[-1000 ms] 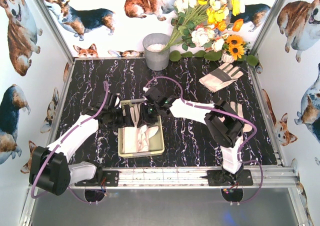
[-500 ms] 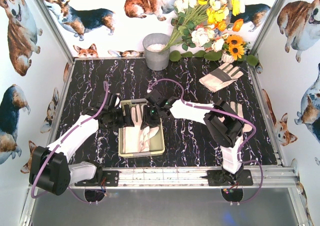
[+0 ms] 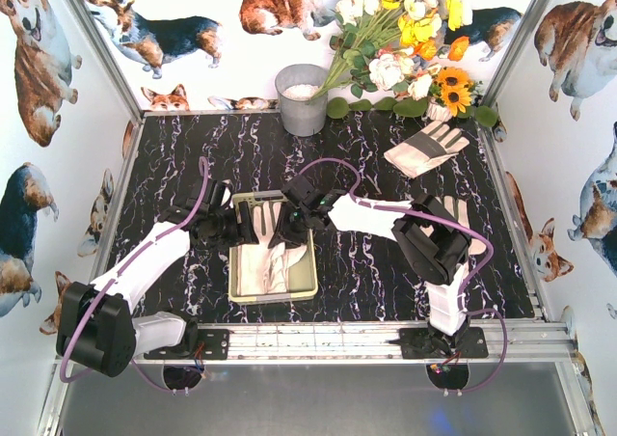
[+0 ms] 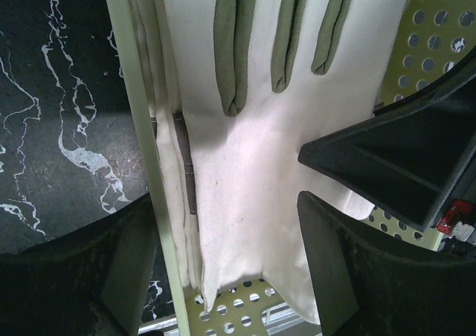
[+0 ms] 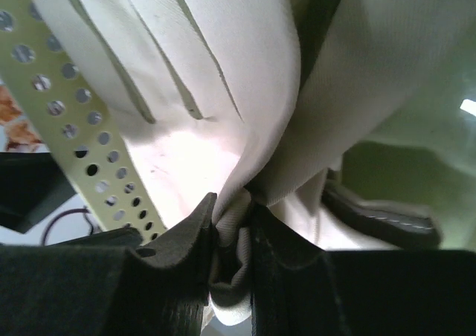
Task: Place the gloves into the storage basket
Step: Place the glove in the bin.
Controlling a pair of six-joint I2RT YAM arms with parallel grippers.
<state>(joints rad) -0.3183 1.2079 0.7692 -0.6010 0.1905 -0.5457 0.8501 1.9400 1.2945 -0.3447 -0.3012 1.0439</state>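
Right gripper (image 5: 232, 221): jaws were pressed together on a bunched fold of the cream glove (image 5: 223, 76), low inside the storage basket (image 5: 63, 105). Pinching a fold probably gave a sure hold on limp cloth while it was laid in.
Left gripper (image 4: 223, 269): jaws stood wide apart, holding nothing. They straddled the basket's near-left wall, one finger outside over the black marble table (image 3: 193, 156) and one inside over the glove. Judged to be steadying the basket, or placed to press the glove flat.
Glove in basket: it lay lengthwise with the fingers toward the far end. Layered edges showed along the wall, and it was unclear whether one glove or two were stacked.
Other gloves: a striped glove (image 3: 427, 147) lay by the flowers (image 3: 405, 31). Another glove (image 3: 461, 214) was partly hidden under the right arm. Both were on the table, well apart from the basket.
Stage (judgement): placement was nearly complete, release was due next, and two gloves were left.
Risk: the fold might cling to the pads and lift back out on opening.
Grey metal bucket (image 3: 302, 98): it stood at the far edge and was not involved.
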